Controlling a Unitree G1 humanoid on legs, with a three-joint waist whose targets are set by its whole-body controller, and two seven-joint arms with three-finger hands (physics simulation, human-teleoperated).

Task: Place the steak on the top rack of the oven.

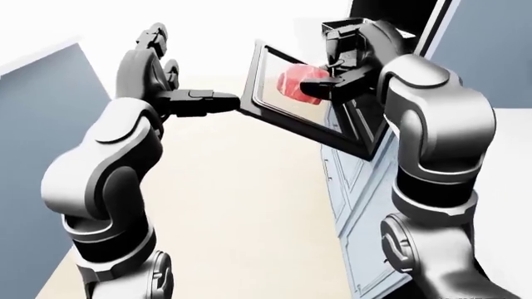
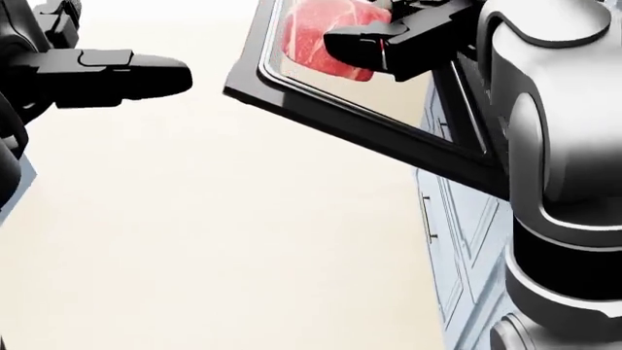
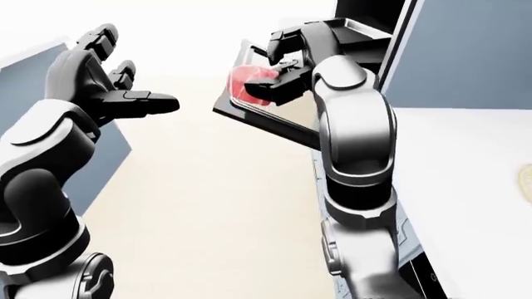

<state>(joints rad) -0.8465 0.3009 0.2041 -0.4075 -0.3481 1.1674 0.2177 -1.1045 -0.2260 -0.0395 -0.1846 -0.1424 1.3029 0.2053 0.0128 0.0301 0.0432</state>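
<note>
Right hand (image 2: pixel 374 44) grips the steak (image 2: pixel 316 36), black fingers closed round the red meat, held above the glass of the open oven door (image 2: pixel 340 117). The door hangs dropped open, dark frame tilted in the head view, hinged at the pale blue cabinet fronts (image 2: pixel 457 240) on the right. Left hand (image 3: pixel 125 99) is open, empty, fingers stretched out, well apart from the door in the right-eye view. White counter (image 3: pixel 466 180) at right. Cream floor (image 2: pixel 224 240) below.
</note>
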